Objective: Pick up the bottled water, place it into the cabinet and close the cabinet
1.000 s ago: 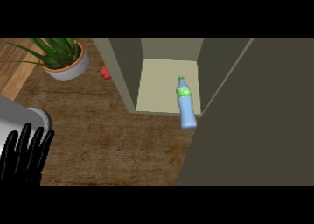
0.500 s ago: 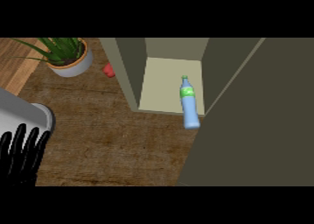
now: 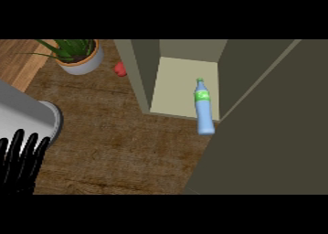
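Observation:
The bottled water (image 3: pixel 203 108) is a blue bottle with a green label and cap. It lies on its side on the cabinet floor (image 3: pixel 173 87), cap pointing inward and its base sticking out past the front edge. The cabinet door (image 3: pixel 267 132) stands swung open at the right, a large olive panel beside the bottle. My left hand (image 3: pixel 16 160) rests open at the lower left, fingers up, far from the bottle. My right hand shows nowhere.
A potted green plant (image 3: pixel 77 55) stands at the back left. A small red object (image 3: pixel 119 69) lies beside the cabinet's left wall. A grey rounded body (image 3: pixel 21 116) fills the left edge above my hand. Brown wooden counter (image 3: pixel 119 141) spreads between.
The whole scene has shifted slightly in view; my left hand has slid further left and lower. The bottle keeps its place in the cabinet.

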Controlling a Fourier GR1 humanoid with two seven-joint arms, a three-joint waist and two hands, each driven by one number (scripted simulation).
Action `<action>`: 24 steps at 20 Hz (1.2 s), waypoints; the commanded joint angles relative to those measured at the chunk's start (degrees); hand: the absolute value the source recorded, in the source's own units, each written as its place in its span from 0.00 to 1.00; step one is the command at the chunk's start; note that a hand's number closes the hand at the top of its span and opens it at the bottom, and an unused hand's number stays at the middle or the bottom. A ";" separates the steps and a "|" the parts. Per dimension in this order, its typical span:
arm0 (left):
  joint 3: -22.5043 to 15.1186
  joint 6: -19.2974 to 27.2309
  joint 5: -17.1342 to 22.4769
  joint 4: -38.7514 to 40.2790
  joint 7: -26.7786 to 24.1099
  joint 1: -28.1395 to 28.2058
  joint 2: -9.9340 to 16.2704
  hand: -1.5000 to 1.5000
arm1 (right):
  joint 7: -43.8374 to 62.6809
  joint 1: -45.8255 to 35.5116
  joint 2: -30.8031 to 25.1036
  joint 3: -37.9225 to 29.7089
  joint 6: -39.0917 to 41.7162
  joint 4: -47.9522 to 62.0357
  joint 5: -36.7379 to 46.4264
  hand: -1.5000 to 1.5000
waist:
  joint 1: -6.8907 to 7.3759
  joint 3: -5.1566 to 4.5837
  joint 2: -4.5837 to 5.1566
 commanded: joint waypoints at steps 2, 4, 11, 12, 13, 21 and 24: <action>1.04 -1.95 0.32 0.15 -0.10 -0.95 1.20 0.00 | 4.51 -0.06 8.07 5.73 -3.77 10.92 -8.94 1.00 | 2.88 -0.07 1.63; 0.69 -1.94 0.77 -0.75 0.15 -1.24 0.77 0.00 | 5.06 0.87 8.46 5.11 -3.51 13.13 -13.95 1.00 | 3.39 0.09 1.86; 1.18 -2.64 1.02 0.18 0.33 0.19 1.51 0.00 | 2.49 0.68 9.19 -4.54 -10.58 11.27 -17.94 1.00 | 0.44 0.22 0.82; 1.71 -1.95 0.45 -0.09 0.27 0.04 1.77 0.00 | 1.50 1.08 9.19 -5.71 -11.56 10.91 -17.48 1.00 | -0.14 0.32 0.59; 1.69 -1.93 0.71 0.98 -0.51 0.40 0.85 0.00 | 0.82 1.51 9.20 -7.17 -12.59 10.26 -17.21 1.00 | -0.67 0.20 0.63; 3.00 -2.39 1.34 0.81 -0.26 -0.02 1.44 0.00 | -2.41 0.11 9.28 -13.86 -19.73 14.16 -17.33 1.00 | -0.92 0.33 0.99; 2.83 -4.07 2.02 -0.35 -0.02 0.64 2.22 0.00 | -2.63 -4.85 9.32 -18.59 -23.21 18.10 -18.55 1.00 | 1.20 0.38 0.79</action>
